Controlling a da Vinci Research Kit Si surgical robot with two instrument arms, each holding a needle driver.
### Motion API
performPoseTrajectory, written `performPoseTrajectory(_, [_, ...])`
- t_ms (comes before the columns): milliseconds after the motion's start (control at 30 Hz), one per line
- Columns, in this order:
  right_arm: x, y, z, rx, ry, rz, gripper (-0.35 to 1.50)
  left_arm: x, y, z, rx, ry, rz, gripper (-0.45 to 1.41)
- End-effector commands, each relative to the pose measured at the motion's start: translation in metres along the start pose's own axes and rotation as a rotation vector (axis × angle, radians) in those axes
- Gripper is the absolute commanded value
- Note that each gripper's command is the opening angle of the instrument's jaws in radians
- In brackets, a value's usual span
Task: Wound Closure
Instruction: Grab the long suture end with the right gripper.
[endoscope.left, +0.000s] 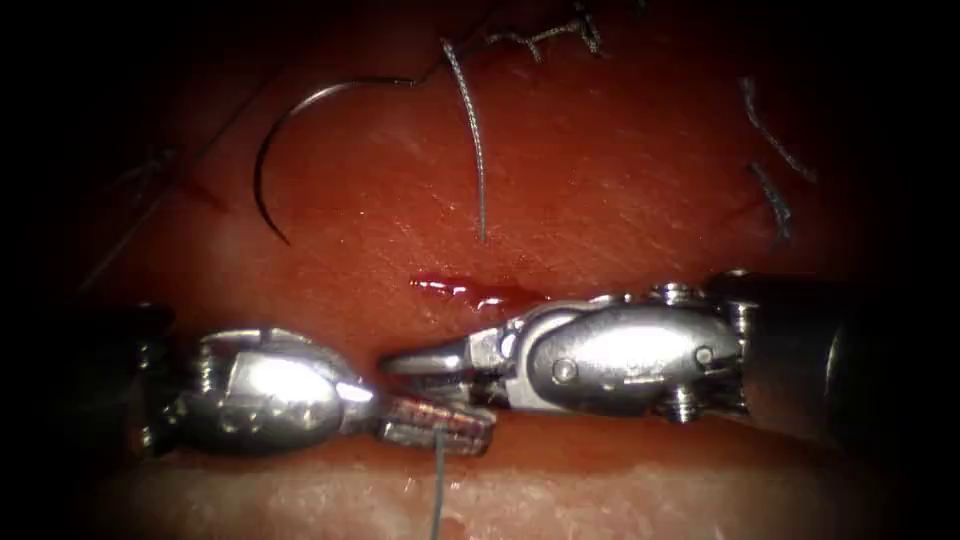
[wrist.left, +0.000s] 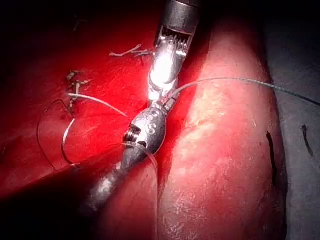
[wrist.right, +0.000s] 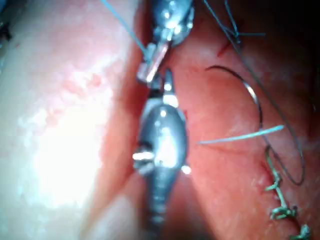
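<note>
Steel needle (endoscope.left: 275, 160) lies loose on the tissue (endoscope.left: 620, 180), far left. Your L tool (endoscope.left: 440, 425) pinches the thread (endoscope.left: 438, 480); R tool (endoscope.left: 425, 362) holds nothing, jaws look slightly open. Pull hard & thread could drag needle.

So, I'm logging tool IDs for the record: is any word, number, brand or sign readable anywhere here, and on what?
An S-like sign, fairly readable. The left end effector bears it on its housing. No lettering shows on the needle or tissue.
</note>
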Motion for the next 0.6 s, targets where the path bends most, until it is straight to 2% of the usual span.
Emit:
performPoseTrajectory(33, [-0.0009,-0.0001,0.0005,0.008,-0.014,0.009,-0.35,-0.0004,-0.0004,0.0005,0.0,0.002,0.0,-0.45])
performPoseTrajectory(333, [-0.0007,-0.0002,-0.0001,-0.039,-0.052,0.191,-0.35,0.0,-0.0008,0.0003,0.001,0.004,-0.004,-0.45])
performPoseTrajectory(600, [0.0003,0.0006,-0.0006,-0.085,-0.03,0.249,-0.35,0.0,-0.0007,0.0003,0.0,0.004,-0.003,-0.45])
